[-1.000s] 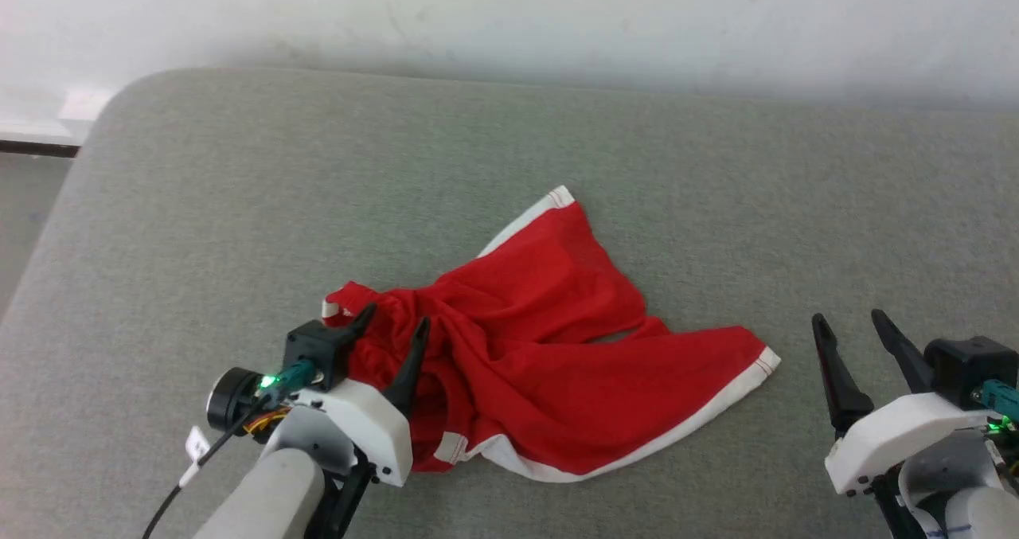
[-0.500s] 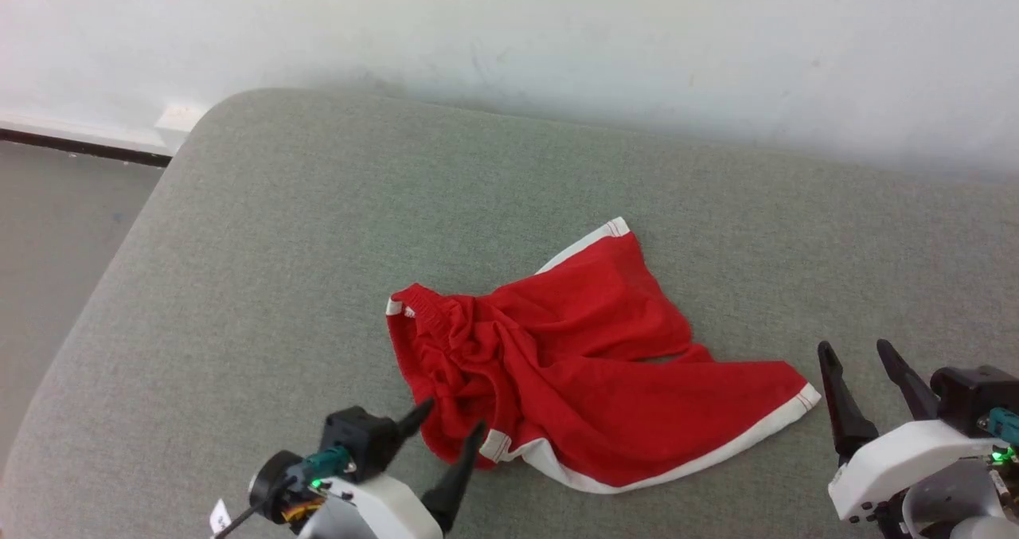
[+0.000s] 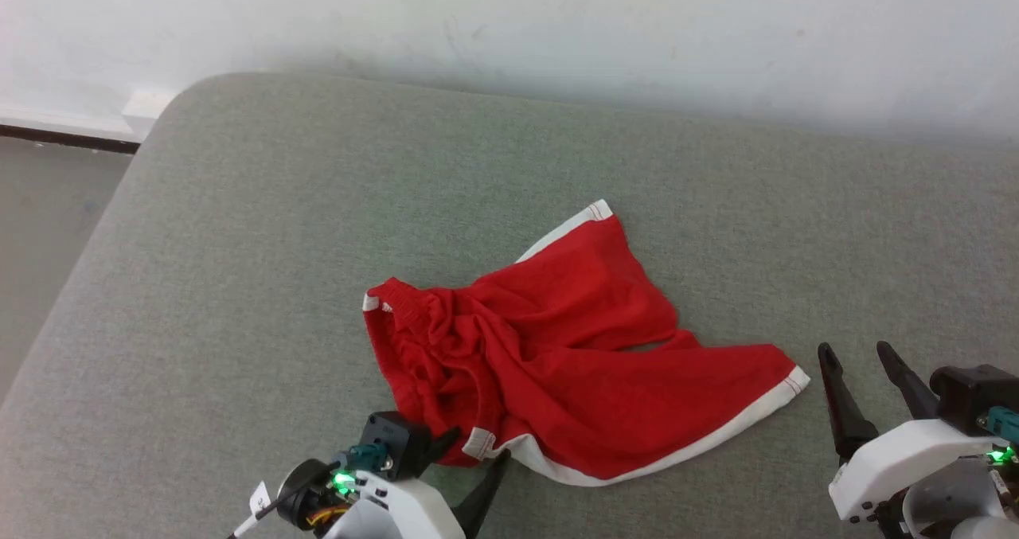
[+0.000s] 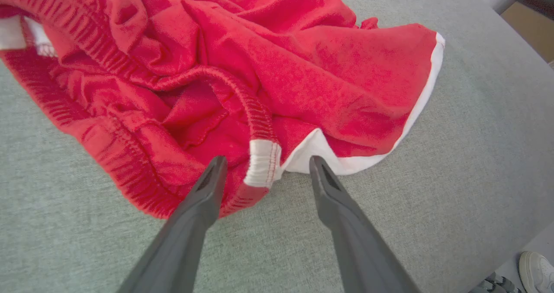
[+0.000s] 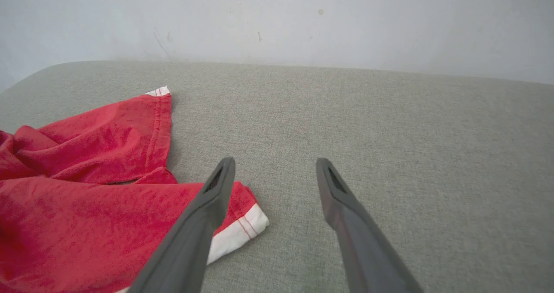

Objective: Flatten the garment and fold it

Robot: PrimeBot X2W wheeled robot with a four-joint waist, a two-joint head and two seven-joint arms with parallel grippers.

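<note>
Since the left gripper (image 3: 479, 442) drew back off the crumpled red shorts (image 3: 573, 364), its fingers (image 4: 194, 215), like the right gripper's (image 3: 853, 348), gape empty; flattening remains undone.

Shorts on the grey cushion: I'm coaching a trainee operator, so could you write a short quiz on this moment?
1. True or false: the shorts lie flattened out on the cushion.
2. The left jaws are: A) shut on the hem; B) open, either side of the white waistband tab; C) open, far from the cloth.
3. Which jaws stand nearest the white hem corner?
Key: 1 false; 2 B; 3 the right jaws.
</note>
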